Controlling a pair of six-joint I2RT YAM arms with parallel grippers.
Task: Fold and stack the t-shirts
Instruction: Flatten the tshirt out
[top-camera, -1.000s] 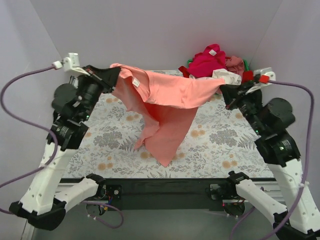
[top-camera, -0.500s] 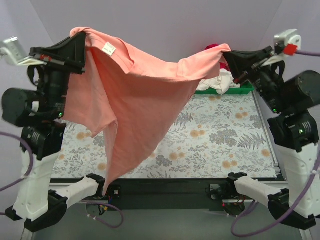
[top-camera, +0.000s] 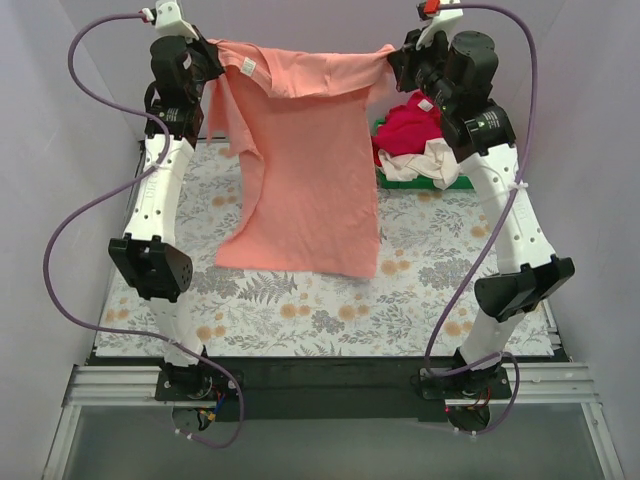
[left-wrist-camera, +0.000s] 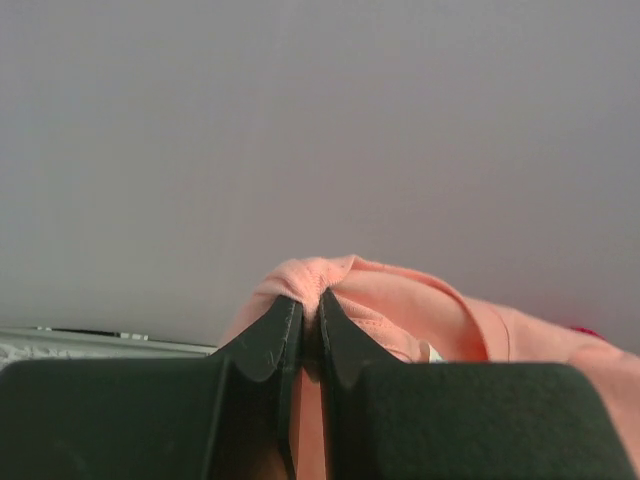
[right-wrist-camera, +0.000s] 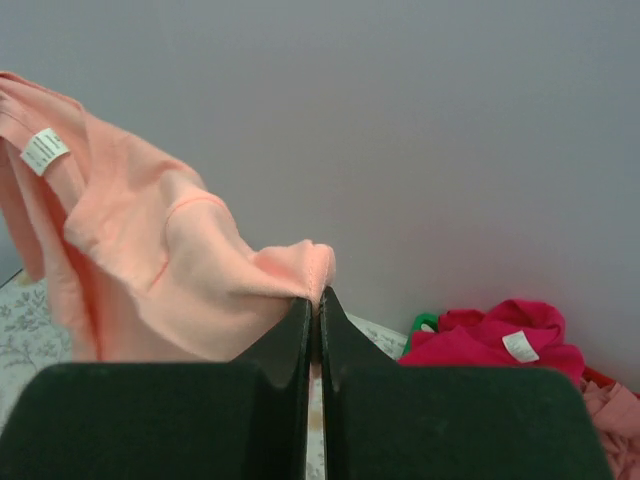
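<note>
The salmon-pink t-shirt hangs spread out between both grippers, high above the far half of the table, its lower edge near the cloth. My left gripper is shut on its left top corner; the pinched cloth shows in the left wrist view. My right gripper is shut on its right top corner, seen in the right wrist view. A magenta t-shirt and a white one lie heaped at the back right; the magenta one also shows in the right wrist view.
The heap sits in a green plastic tray at the back right corner. A floral tablecloth covers the table. Purple-grey walls close in the back and sides. Both arms stand nearly upright.
Both arms have swung toward the back wall, carrying the salmon-pink shirt along. It now hangs flatter and more spread out than before.
</note>
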